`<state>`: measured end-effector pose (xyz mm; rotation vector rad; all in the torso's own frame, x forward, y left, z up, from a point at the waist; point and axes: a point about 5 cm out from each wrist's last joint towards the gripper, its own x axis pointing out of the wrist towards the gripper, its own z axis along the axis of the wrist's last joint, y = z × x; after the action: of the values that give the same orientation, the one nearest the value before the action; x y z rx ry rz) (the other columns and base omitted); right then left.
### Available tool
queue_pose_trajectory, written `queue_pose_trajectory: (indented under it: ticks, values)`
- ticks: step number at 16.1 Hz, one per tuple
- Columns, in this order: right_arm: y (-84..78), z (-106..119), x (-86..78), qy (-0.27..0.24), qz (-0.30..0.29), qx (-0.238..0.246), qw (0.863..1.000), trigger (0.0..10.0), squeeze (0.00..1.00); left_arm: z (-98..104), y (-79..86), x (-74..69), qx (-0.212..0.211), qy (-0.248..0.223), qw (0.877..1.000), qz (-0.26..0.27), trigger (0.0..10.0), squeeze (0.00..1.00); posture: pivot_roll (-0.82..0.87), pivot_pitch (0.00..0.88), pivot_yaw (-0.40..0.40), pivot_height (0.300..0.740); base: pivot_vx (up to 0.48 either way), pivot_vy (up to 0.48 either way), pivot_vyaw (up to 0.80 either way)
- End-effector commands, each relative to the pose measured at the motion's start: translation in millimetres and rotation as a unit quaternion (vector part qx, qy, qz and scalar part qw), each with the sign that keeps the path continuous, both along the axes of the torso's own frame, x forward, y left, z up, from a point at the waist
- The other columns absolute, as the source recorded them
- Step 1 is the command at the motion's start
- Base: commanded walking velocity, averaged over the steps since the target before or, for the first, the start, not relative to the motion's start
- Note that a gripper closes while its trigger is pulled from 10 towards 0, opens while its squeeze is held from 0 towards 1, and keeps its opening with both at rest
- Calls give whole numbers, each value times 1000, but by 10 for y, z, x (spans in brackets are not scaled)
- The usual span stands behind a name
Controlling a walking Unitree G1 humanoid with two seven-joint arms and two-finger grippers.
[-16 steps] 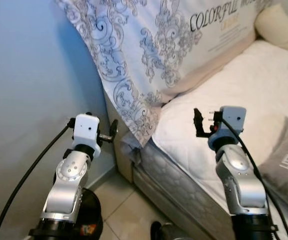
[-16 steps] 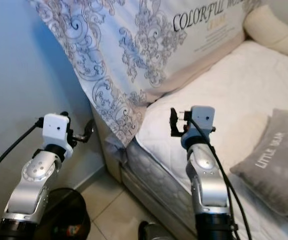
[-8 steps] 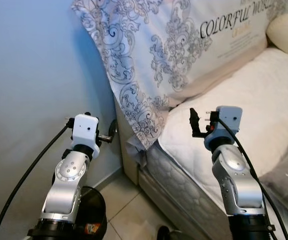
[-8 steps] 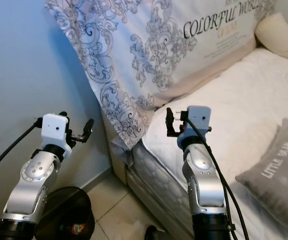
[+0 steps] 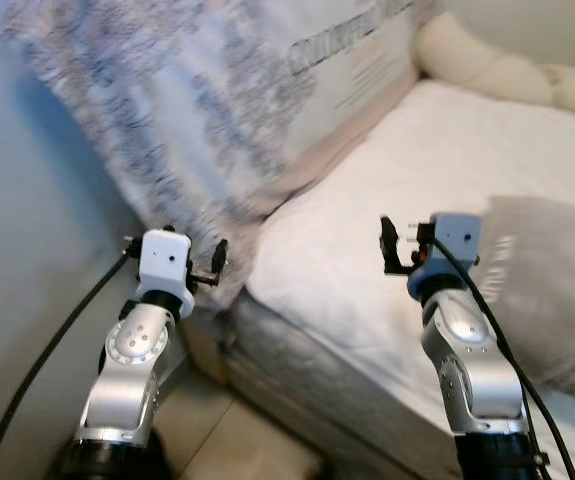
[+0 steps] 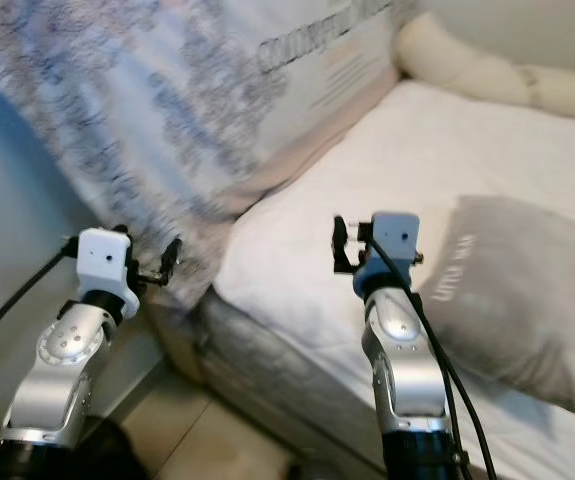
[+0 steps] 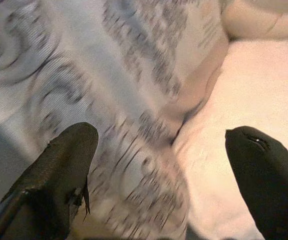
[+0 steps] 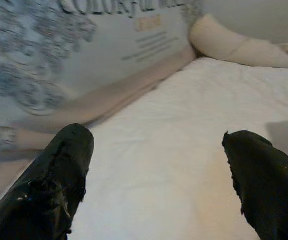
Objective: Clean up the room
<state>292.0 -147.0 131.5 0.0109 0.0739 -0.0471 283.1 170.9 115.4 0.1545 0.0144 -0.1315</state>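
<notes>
A white bed (image 5: 367,190) lies before me. A large pillow with a grey swirl pattern (image 5: 187,110) leans at its head against the wall. A grey cushion (image 5: 552,290) with white lettering rests on the mattress at the right. My left gripper (image 5: 217,262) is raised by the bed's corner, open and holding nothing; its fingers (image 7: 68,165) frame the patterned pillow. My right gripper (image 5: 391,246) hovers open over the mattress, close to the grey cushion's left edge, also holding nothing. The frames are blurred.
A long cream bolster (image 5: 487,70) runs along the far side of the bed. A pale blue wall (image 5: 17,260) stands close on my left. A strip of tiled floor (image 5: 237,450) shows between the wall and the quilted mattress side (image 5: 317,370).
The camera has swung to the right, so more of the bed and the grey cushion show and the black bin on the floor has mostly left the picture. Both arms keep their raised pose.
</notes>
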Motion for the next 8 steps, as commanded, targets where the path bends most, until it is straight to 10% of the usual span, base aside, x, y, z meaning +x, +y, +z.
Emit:
queue_pose_trajectory:
  ticks: [1,5,8]
  values:
    - [-77,-51,-29,17,-20,-16,1000,10000,0,-7,-37,11,6,2,1000,-6,10000,0,7,0,9,740,0,480,-800]
    - [-69,-38,-24,18,-23,-25,999,10000,0,0,-26,19,25,0,1000,-2,10000,0,9,0,7,740,0,-120,0]
    - [-60,-36,-4,22,-22,-22,999,10000,0,-16,-10,46,16,11,1000,0,10000,0,13,0,8,740,0,467,-800]
